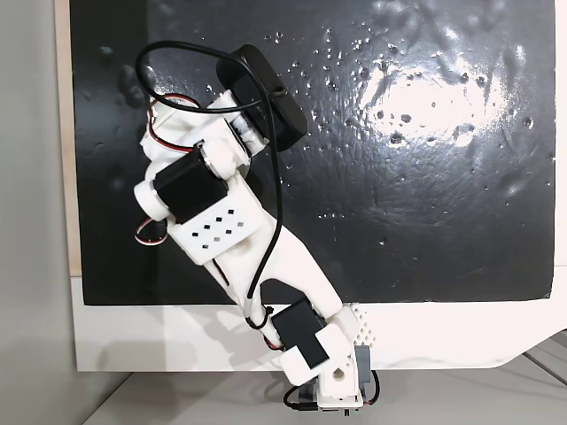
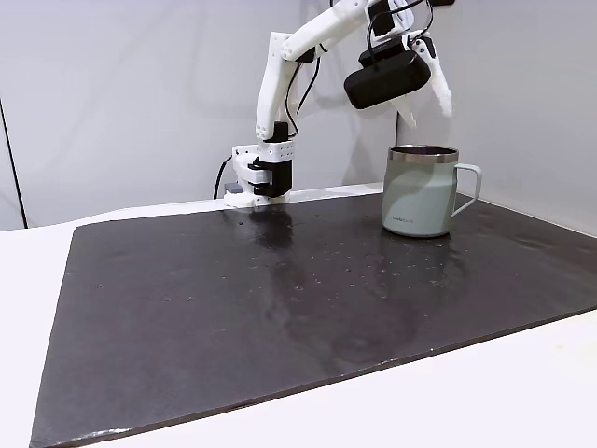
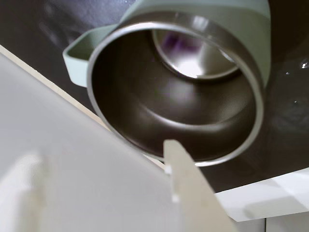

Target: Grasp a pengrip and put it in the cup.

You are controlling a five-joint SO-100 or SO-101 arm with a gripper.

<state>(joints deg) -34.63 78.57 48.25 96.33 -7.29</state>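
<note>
The cup point(image 2: 420, 191) is a mint-green mug with a silver steel rim and a side handle, standing on the black mat at the right of a fixed view. In the wrist view I look down into the cup point(image 3: 145, 111); a blurred purple patch, the pengrip point(image 3: 176, 44), lies on its shiny bottom. My gripper point(image 2: 424, 93) hangs open just above the cup's mouth, nothing between its white fingers point(image 3: 186, 188). From above, the arm and its black wrist camera point(image 1: 270, 88) cover the cup.
A large black mat point(image 2: 280, 308) covers the white table point(image 2: 522, 392). The arm's base point(image 2: 261, 173) stands at the mat's far edge, left of the cup. A pale wall rises close behind the cup.
</note>
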